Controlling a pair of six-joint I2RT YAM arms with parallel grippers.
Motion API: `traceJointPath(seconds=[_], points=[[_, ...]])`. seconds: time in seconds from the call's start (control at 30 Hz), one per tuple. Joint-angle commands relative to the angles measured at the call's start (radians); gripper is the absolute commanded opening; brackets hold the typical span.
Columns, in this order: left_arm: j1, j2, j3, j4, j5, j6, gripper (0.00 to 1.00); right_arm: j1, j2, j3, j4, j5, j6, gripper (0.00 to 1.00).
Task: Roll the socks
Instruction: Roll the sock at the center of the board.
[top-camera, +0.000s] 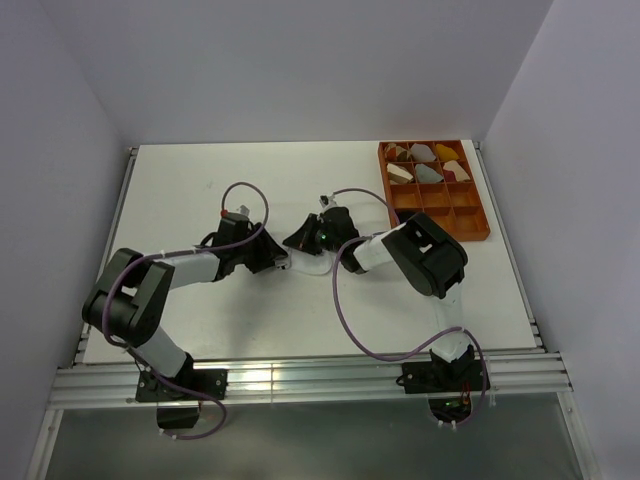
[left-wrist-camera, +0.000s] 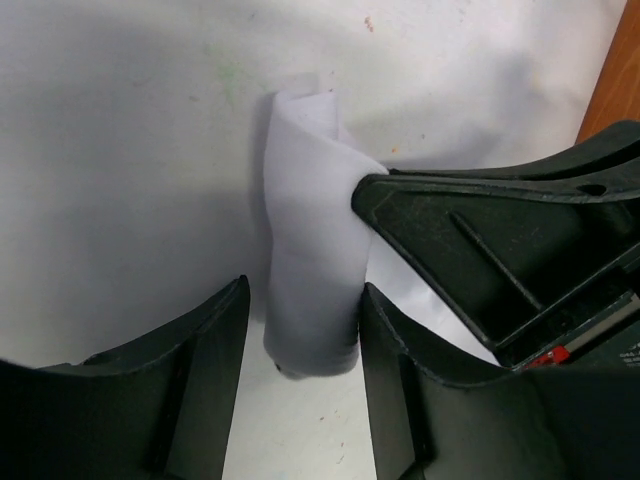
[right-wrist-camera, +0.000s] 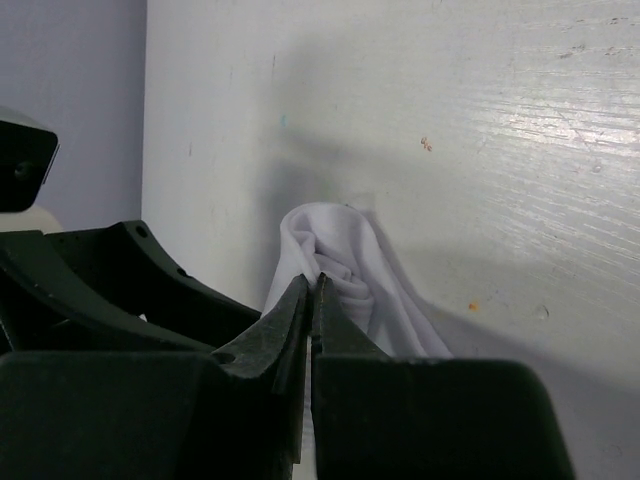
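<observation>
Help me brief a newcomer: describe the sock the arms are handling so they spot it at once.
On the white table, look at the middle, left of the orange tray. Between the left arm's open fingers lies a white sock, loosely rolled into a tube. Unlike the coloured bundles in the tray, it is plain white and outside it.

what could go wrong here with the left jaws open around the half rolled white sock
The left gripper stands open around the white sock, so the loose roll may unwind. The right gripper, shut, pinches only a fold at its side; a pull could drag the roll apart.
</observation>
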Motion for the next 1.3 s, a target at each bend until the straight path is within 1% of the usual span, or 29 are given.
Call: traceJointPath(seconds=[0.0, 0.07, 0.1, 0.17, 0.2, 0.27, 0.3, 0.33, 0.37, 0.4, 0.43, 0.47, 0.5, 0.53, 0.6, 0.63, 0.67, 0.7, 0.73, 0.83, 0.93, 1.1, 1.27], points=[[0.004, 0.038, -0.013, 0.095, 0.047, -0.008, 0.52, -0.006, -0.006, -0.027, -0.017, 0.019, -0.025, 0.00], [0.006, 0.046, -0.026, 0.103, 0.055, -0.011, 0.47, -0.006, -0.008, -0.030, -0.016, 0.025, -0.026, 0.00], [0.006, 0.046, -0.030, 0.103, 0.056, -0.008, 0.41, -0.006, -0.009, -0.028, -0.016, 0.026, -0.028, 0.00], [0.006, 0.041, -0.038, 0.094, 0.048, 0.000, 0.35, -0.006, -0.009, -0.030, -0.017, 0.028, -0.029, 0.00], [0.006, 0.038, -0.039, 0.086, 0.039, 0.005, 0.27, -0.006, -0.009, -0.027, -0.019, 0.028, -0.029, 0.00], [0.006, 0.028, -0.033, 0.057, 0.021, 0.022, 0.20, -0.006, -0.006, -0.027, -0.016, 0.026, -0.026, 0.00], [0.006, 0.024, -0.020, 0.040, 0.012, 0.029, 0.12, -0.006, -0.008, -0.027, -0.016, 0.026, -0.023, 0.00], [0.004, 0.018, -0.009, -0.001, 0.003, 0.048, 0.07, -0.007, -0.009, -0.028, -0.016, 0.026, -0.022, 0.00], [0.000, 0.017, 0.005, -0.035, -0.036, 0.060, 0.04, -0.006, -0.014, -0.030, -0.017, 0.028, -0.022, 0.00], [-0.005, 0.012, 0.043, -0.067, -0.062, 0.074, 0.00, -0.006, -0.018, -0.033, -0.022, 0.028, -0.022, 0.00], [-0.026, 0.012, 0.065, -0.139, -0.095, 0.106, 0.00, -0.006, -0.023, -0.035, -0.026, 0.029, -0.022, 0.01], [-0.040, 0.014, 0.089, -0.162, -0.161, 0.118, 0.00, -0.006, -0.037, -0.033, -0.031, 0.029, -0.023, 0.03], [-0.054, 0.020, 0.141, -0.215, -0.197, 0.132, 0.00, -0.006, -0.046, -0.033, -0.040, 0.037, -0.023, 0.06], [-0.086, 0.032, 0.166, -0.283, -0.202, 0.155, 0.00, -0.006, -0.057, -0.033, -0.060, 0.045, -0.026, 0.12], [-0.120, 0.044, 0.235, -0.343, -0.321, 0.176, 0.00, -0.006, -0.092, -0.039, -0.080, 0.066, -0.035, 0.20], [-0.158, 0.061, 0.255, -0.366, -0.353, 0.195, 0.00, -0.006, -0.104, -0.042, -0.098, 0.092, -0.039, 0.28], [-0.176, 0.070, 0.275, -0.418, -0.387, 0.201, 0.00, -0.006, -0.116, -0.045, -0.109, 0.101, -0.036, 0.32], [-0.190, 0.080, 0.308, -0.437, -0.433, 0.206, 0.00, -0.007, -0.135, -0.050, -0.120, 0.109, -0.037, 0.34], [-0.216, 0.096, 0.322, -0.452, -0.459, 0.215, 0.00, -0.007, -0.144, -0.053, -0.137, 0.121, -0.031, 0.40], [-0.255, 0.124, 0.359, -0.504, -0.533, 0.227, 0.00, -0.009, -0.163, -0.059, -0.151, 0.131, -0.013, 0.47], [-0.298, 0.150, 0.391, -0.541, -0.597, 0.239, 0.00, -0.013, -0.160, -0.048, -0.151, 0.112, 0.003, 0.49], [-0.345, 0.189, 0.434, -0.589, -0.671, 0.246, 0.00, -0.022, -0.150, -0.033, -0.143, 0.066, 0.017, 0.48], [-0.370, 0.215, 0.447, -0.596, -0.688, 0.249, 0.00, -0.030, -0.146, -0.041, -0.095, 0.026, 0.030, 0.41]])
